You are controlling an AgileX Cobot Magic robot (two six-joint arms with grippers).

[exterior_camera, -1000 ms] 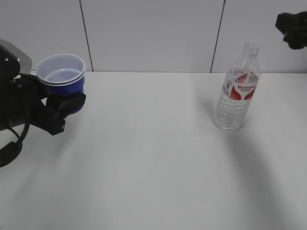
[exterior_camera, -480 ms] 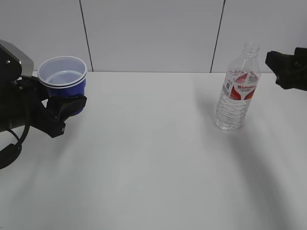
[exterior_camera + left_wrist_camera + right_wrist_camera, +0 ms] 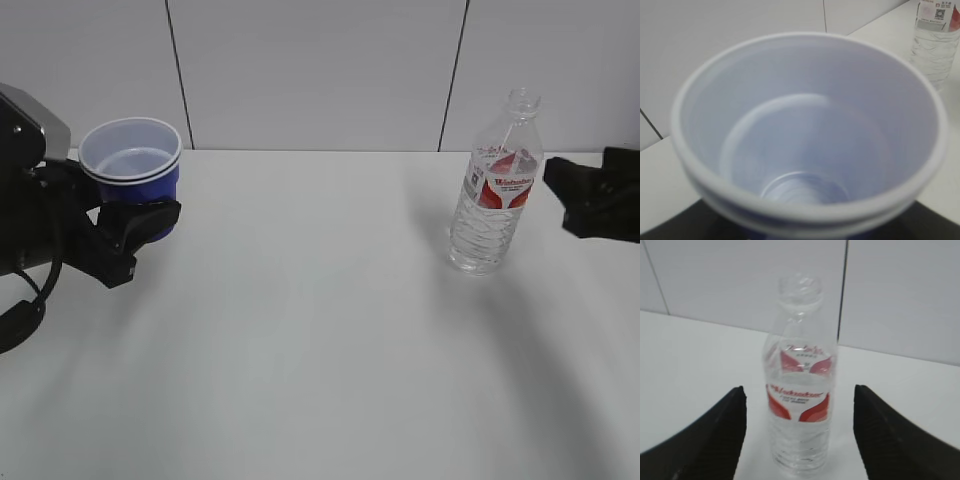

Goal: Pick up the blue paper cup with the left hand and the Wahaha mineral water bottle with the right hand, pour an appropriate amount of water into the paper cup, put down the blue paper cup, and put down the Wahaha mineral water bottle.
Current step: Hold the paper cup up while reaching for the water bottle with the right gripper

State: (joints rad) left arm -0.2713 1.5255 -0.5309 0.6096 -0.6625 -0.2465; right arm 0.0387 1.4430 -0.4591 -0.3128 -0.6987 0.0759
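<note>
My left gripper point(image 3: 140, 222) is shut on the blue paper cup point(image 3: 133, 165) and holds it upright at the far left. The cup's white inside point(image 3: 805, 145) fills the left wrist view and hides the fingers; it looks empty. The Wahaha mineral water bottle point(image 3: 495, 185) stands upright and uncapped on the white table point(image 3: 320, 330) at the right, part full of clear water. My right gripper point(image 3: 572, 195) is open, just right of the bottle at label height, apart from it. In the right wrist view the bottle point(image 3: 800, 390) stands ahead, centred between the spread fingers point(image 3: 715, 435).
A white panelled wall point(image 3: 320, 70) with dark seams runs behind the table. The bottle's lower part also shows in the left wrist view point(image 3: 936, 45) at the top right.
My right gripper has come down from the upper right corner to label height beside the bottle. The left gripper and cup have barely moved.
</note>
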